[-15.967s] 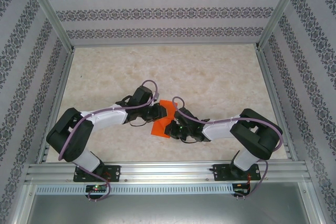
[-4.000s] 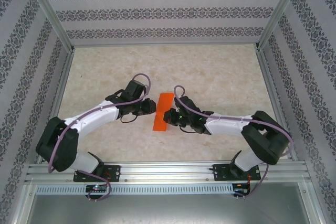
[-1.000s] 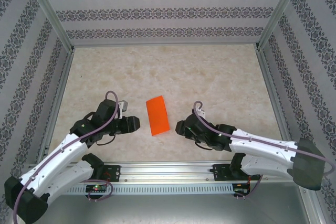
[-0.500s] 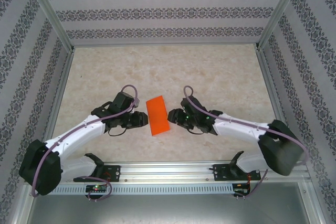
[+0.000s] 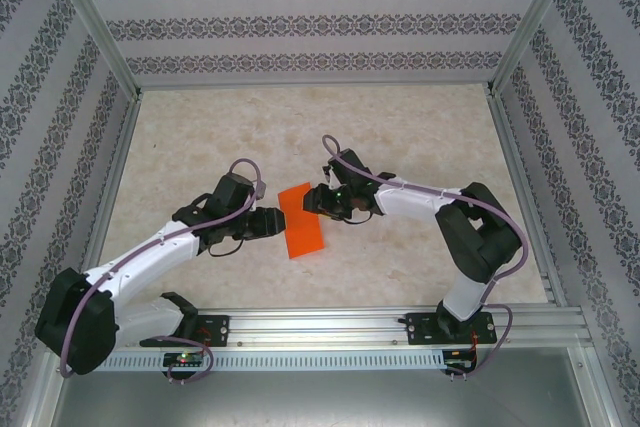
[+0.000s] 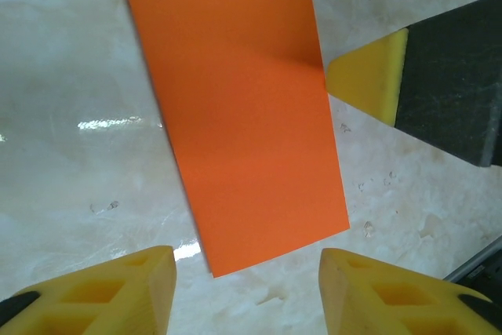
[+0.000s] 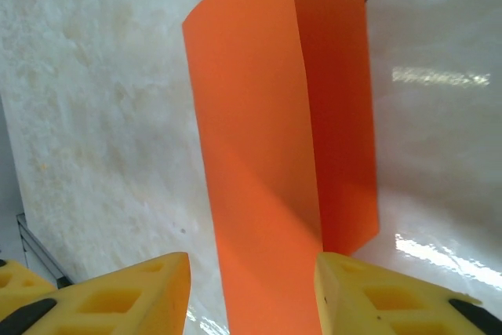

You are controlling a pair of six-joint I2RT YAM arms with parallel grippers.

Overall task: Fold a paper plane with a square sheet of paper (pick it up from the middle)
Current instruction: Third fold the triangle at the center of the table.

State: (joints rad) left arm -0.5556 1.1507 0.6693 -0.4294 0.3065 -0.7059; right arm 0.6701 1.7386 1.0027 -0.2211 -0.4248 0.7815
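- Your left pincer (image 6: 247, 292) stands spread. Its yellow wedge-shaped fingertips (image 6: 118, 292) are apart and pinch nothing, and the near corner of the thin bright orange sheet of paper (image 6: 243, 131) lies just ahead of the gap.
- Your right pincer (image 7: 251, 296) is spread as well, with nothing clamped. In the left wrist view one of its yellow tips (image 6: 369, 80) touches the sheet's long edge.
- The sheet lies on the pale marbled table (image 5: 420, 137) between the two pincers, doubled into a narrow rectangle. From the right wrist, the upper layer stands curled up off the lower one.
- From that, you appear to be at an early fold: the sheet is halved and has no pointed nose yet.
- The next move likely calls for the right tip to catch the loose layer while the left pins the near end flat. Thin paper may slide on this glossy top, so press before you pull.
- No brand, label or writing is readable. The sheet is blank, and the patterned side walls (image 5: 300, 22) carry ornament only.
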